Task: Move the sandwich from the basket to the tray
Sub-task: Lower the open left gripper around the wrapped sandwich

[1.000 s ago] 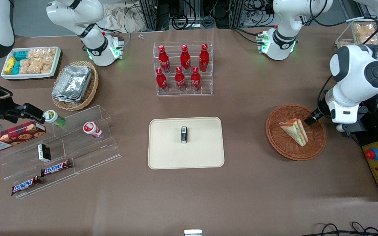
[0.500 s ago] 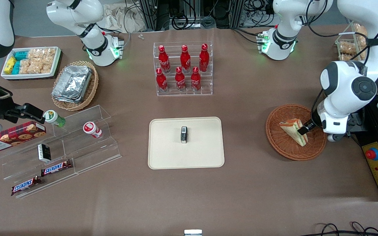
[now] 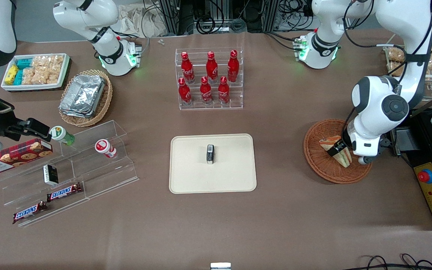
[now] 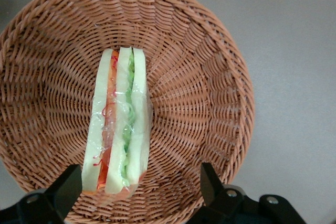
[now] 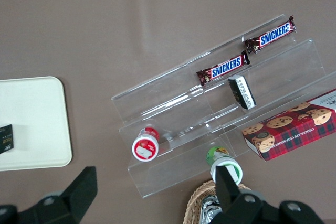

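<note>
Hovering with jaws spread wide, the gripper straddling the sandwich, standing on edge in the basket. Probably light, soft, slippery in its film; best pinched gently across the bread faces.

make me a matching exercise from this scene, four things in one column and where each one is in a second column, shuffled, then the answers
Things:
1. sandwich
2. small dark packet
3. Snickers bars
4. gripper

Places:
A. on the lowest step of the clear acrylic stand
B. open, over the basket, one finger on either side of the sandwich's end
C. lying in the reddish-brown wicker basket
D. standing in the middle of the cream tray

Pairs: 1-C, 2-D, 3-A, 4-B
</note>
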Controlling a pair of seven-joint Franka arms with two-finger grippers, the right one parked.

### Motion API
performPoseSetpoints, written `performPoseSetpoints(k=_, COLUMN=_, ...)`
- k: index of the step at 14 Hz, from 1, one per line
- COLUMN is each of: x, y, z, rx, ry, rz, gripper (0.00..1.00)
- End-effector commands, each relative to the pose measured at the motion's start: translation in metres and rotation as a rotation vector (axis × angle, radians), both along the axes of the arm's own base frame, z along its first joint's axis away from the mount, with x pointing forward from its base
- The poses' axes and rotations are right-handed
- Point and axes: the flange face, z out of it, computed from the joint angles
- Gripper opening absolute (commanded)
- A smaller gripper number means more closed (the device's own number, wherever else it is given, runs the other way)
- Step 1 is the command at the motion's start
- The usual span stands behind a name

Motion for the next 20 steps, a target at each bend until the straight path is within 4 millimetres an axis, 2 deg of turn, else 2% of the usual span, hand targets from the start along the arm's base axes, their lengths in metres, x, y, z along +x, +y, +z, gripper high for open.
performPoseSetpoints(k=1, x=-0.011, y=0.002, z=-0.008, rx=0.006, ry=-0.012, rz=-0.004, gripper=1.00)
performPoseSetpoints(k=6, x=-0.010, y=0.010, z=-0.003, rx=0.007, ry=0.002, rz=-0.036, gripper=1.00)
performPoseSetpoints(k=8, x=-0.010, y=0.037, z=-0.001, rx=0.004, ry=0.005, rz=-0.058, gripper=1.00)
performPoseSetpoints(k=9, x=-0.011, y=0.042, z=-0.003, rx=0.004, ry=0.006, rz=-0.052, gripper=1.00)
performPoseSetpoints(k=15, x=-0.013, y=0.036, z=-0.019, rx=-0.006, ry=0.010, rz=-0.013, gripper=1.00)
performPoseSetpoints(k=18, x=-0.026, y=0.033, z=-0.042, rx=-0.005, ry=-0.032, rz=-0.011, gripper=1.00)
performPoseSetpoints(k=20, x=-0.028, y=0.033, z=-0.052, rx=-0.005, ry=-0.023, rz=-0.011, gripper=1.00)
